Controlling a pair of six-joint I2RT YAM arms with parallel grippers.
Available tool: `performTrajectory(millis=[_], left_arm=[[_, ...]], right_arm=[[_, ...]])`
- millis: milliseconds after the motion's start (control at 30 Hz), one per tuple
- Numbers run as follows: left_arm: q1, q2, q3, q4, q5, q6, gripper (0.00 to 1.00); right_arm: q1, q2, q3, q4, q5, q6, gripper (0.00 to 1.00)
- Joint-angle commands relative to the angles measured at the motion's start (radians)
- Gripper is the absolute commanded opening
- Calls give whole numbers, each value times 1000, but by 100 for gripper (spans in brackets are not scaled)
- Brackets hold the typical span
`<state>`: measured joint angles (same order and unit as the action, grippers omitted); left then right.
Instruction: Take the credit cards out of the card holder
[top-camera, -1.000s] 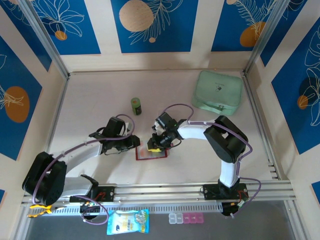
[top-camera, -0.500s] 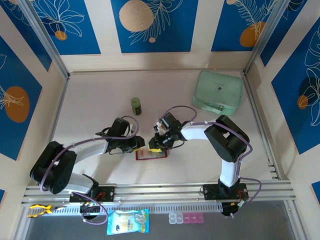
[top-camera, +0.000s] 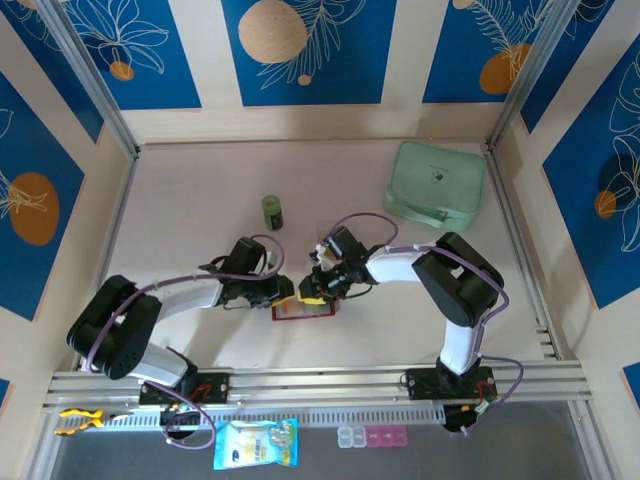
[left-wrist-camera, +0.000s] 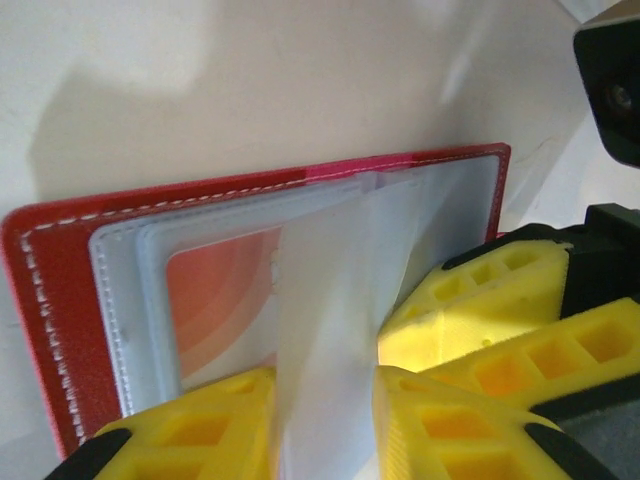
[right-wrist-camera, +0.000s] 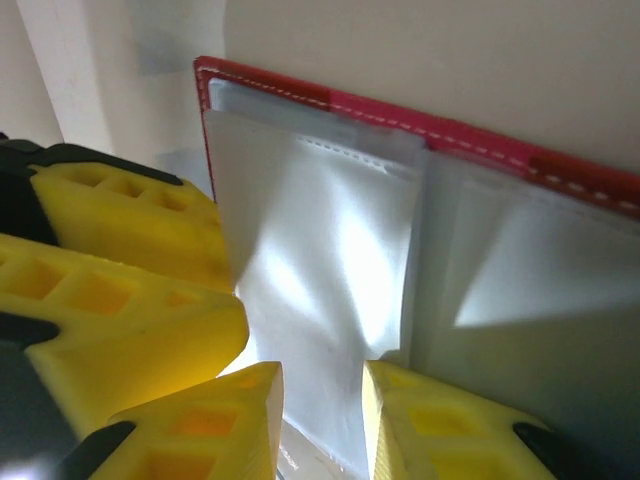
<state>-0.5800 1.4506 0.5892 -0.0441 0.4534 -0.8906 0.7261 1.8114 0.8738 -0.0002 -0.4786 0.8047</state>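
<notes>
Fingers (left-wrist-camera: 200, 430) of the left gripper (left-wrist-camera: 325, 380) stand narrow about a clear sleeve (left-wrist-camera: 320, 290), and the right gripper (right-wrist-camera: 322, 375) does likewise; whether either pinches it cannot be told. Over the last second the left arm has closed in on the open card holder (top-camera: 303, 309), which lies between both grippers. Extraction is already under way, with a credit card (left-wrist-camera: 225, 295) still in its pocket.
</notes>
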Motion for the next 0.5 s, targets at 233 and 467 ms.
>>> performTrajectory(millis=[233, 467], left_arm=[[-26, -14, 106, -83, 7, 2, 33], [-74, 36, 152, -89, 1, -7, 38]], right_arm=[[-47, -214, -23, -124, 66, -45, 29], [-126, -333, -96, -152, 86, -55, 29]])
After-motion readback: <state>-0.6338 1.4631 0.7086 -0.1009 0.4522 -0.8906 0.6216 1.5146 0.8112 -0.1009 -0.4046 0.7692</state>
